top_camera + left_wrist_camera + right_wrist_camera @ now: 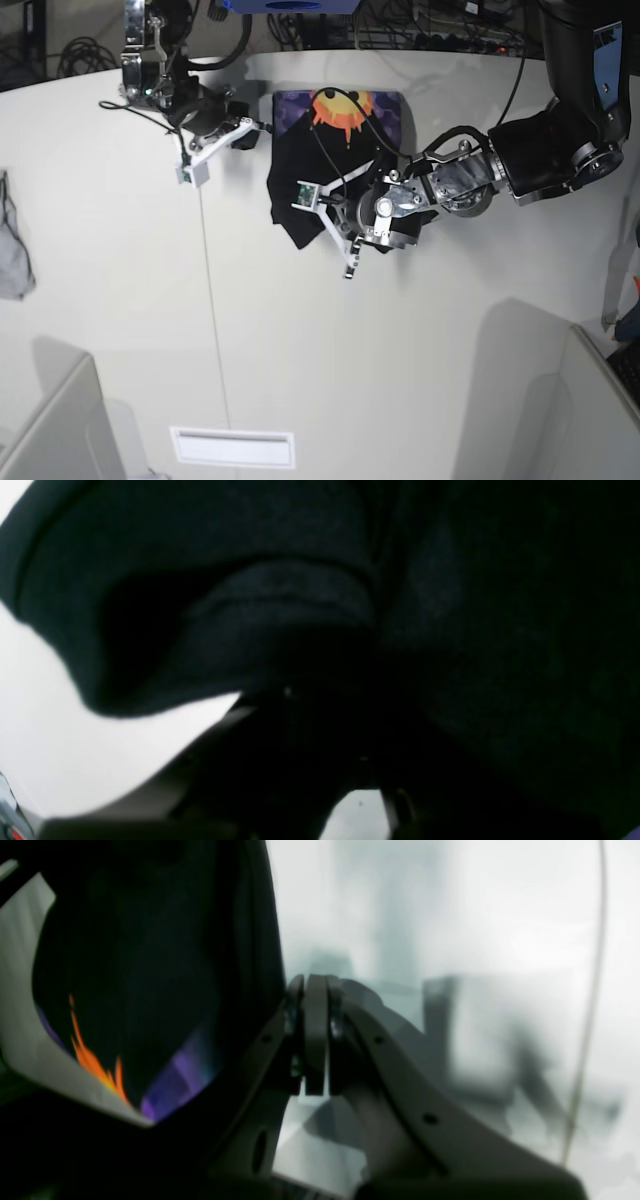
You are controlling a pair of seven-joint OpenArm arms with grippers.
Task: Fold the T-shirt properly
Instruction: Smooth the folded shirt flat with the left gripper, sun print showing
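T-shirt (320, 170) (black, bunched) under left pincer (325, 215), touching.

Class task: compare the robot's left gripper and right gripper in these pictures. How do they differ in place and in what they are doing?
The left gripper lies over the black T-shirt, closed on a fold of its fabric; the right gripper holds nothing, its jaws shut together. The left gripper is low on the cloth; the right gripper is off to the side, beyond the shirt's edge, over the white table. Both are grippers with black fingers.
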